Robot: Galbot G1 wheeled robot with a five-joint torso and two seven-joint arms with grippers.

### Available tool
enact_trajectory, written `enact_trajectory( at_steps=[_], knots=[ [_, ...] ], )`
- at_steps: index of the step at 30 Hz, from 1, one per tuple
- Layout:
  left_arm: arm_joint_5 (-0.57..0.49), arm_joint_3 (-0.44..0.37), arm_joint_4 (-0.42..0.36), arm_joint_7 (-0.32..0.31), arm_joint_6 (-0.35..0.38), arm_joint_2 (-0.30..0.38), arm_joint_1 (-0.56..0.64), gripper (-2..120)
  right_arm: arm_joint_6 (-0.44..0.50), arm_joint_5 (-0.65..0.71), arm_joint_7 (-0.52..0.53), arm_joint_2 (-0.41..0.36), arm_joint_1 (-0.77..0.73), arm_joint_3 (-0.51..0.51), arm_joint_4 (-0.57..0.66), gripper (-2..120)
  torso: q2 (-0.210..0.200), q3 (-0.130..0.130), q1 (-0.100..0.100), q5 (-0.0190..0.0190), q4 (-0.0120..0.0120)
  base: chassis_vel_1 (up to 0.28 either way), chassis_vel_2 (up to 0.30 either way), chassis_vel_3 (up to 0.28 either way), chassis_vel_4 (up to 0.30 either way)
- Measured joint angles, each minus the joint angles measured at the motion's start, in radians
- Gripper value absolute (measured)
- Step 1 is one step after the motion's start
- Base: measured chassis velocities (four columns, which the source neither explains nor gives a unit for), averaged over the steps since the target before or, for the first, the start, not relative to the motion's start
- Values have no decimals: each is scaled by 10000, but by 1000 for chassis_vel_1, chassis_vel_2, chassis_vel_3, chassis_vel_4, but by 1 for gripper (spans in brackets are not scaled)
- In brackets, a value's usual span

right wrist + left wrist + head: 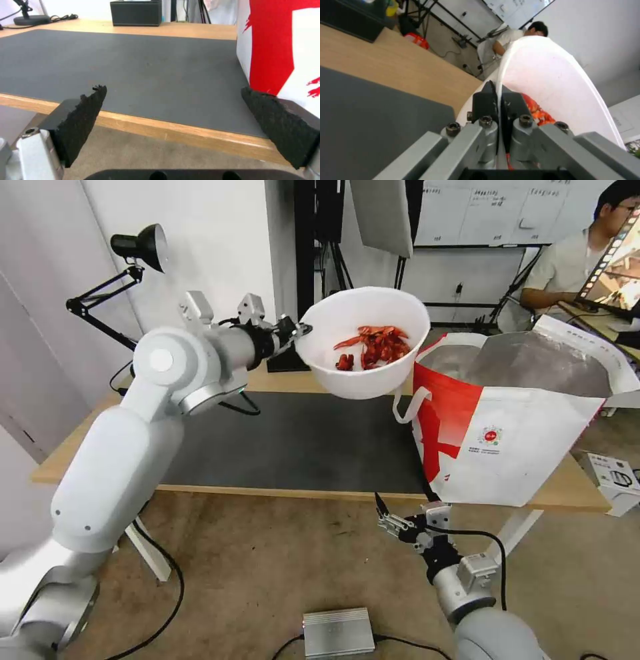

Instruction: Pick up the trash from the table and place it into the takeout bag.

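My left gripper [301, 331] is shut on the rim of the white bowl [363, 347] and holds it in the air over the back of the table [93, 433], just left of the takeout bag's open mouth. Red shells [373, 347] lie inside the bowl. In the left wrist view the fingers [485, 101] pinch the bowl's [553, 82] thin wall beside the shells [538, 113]. The red-and-white takeout bag [513, 427] stands open at the table's right end. My right gripper [403, 520] hangs open in front of the table's front edge, near the bag [276, 45].
A dark grey mat [300, 443] covers the table's middle. A black box [136, 12] sits at the back edge, and a black desk lamp [140, 247] rises at the back left. A silver box [338, 632] lies on the floor.
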Motion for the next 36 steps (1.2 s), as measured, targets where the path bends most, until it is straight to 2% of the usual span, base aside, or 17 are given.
enact_trajectory(
  at_steps=[7, 13, 20, 36],
  knots=[
    [125, 393, 221, -116, -97, -679, -367, 0, 0, 0, 0, 0, 0, 0, 0, 100, 0, 0, 1, 0, -1, 0, 0, 0, 0],
    [192, 654, 433, -126, -180, -898, -619, 0, 0, 0, 0, 0, 0, 0, 0, 100, 0, 0, 0, -1, -1, 0, 0, 0, 0],
    [240, 921, 818, -123, -208, -1272, -1068, 0, 0, 0, 0, 0, 0, 0, 0, 100, 0, 0, 0, -1, 0, 0, 0, 0, 0],
    [795, 1400, 1923, -31, -216, -2611, -1573, 0, 0, 0, 0, 0, 0, 0, 0, 100, 0, 0, -1, 0, -1, 0, 0, 0, 0]
  ],
)
